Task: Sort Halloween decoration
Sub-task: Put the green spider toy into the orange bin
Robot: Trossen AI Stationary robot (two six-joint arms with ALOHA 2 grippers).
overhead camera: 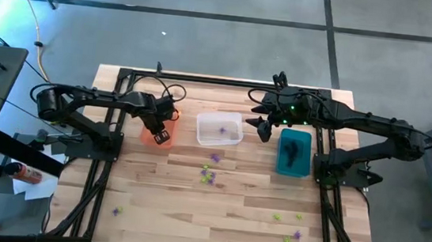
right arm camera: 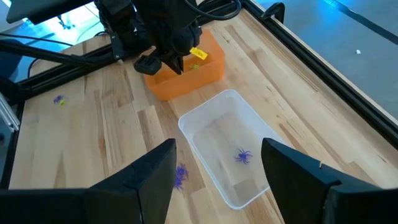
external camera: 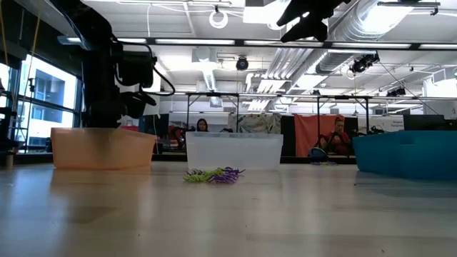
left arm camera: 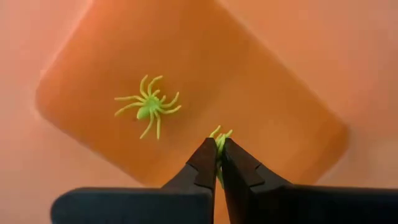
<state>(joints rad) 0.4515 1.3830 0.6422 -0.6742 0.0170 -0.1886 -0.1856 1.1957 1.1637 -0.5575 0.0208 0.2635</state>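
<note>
My left gripper (left arm camera: 219, 152) points down into the orange bin (overhead camera: 148, 137), shut on a yellow-green spider (left arm camera: 219, 137). A second yellow-green spider (left arm camera: 149, 107) lies flat on that bin's floor. My right gripper (right arm camera: 217, 168) hangs open above the table between the clear bin (overhead camera: 201, 129) and the teal bin (overhead camera: 281, 169), touching nothing. A purple spider (right arm camera: 242, 155) lies in the clear bin, and dark pieces (overhead camera: 293, 150) lie in the teal bin. In the low view the orange bin's wall (external camera: 103, 148) hides my left fingertips. My left gripper pinches the yellow-green spider between its two fingertips (left arm camera: 205, 158), coming from above and pointing down. Only a few of the spider's legs (left arm camera: 221, 133) stick out past the fingertips; the body is hidden between them. The spider hangs clear above the bin's floor.
Loose purple and yellow-green spiders lie on the wooden table: a cluster (overhead camera: 209, 173) in front of the clear bin, some (overhead camera: 290, 238) near the front right, one purple (overhead camera: 117, 211) and one yellow-green at the front left. The three bins stand in a row across the table's middle.
</note>
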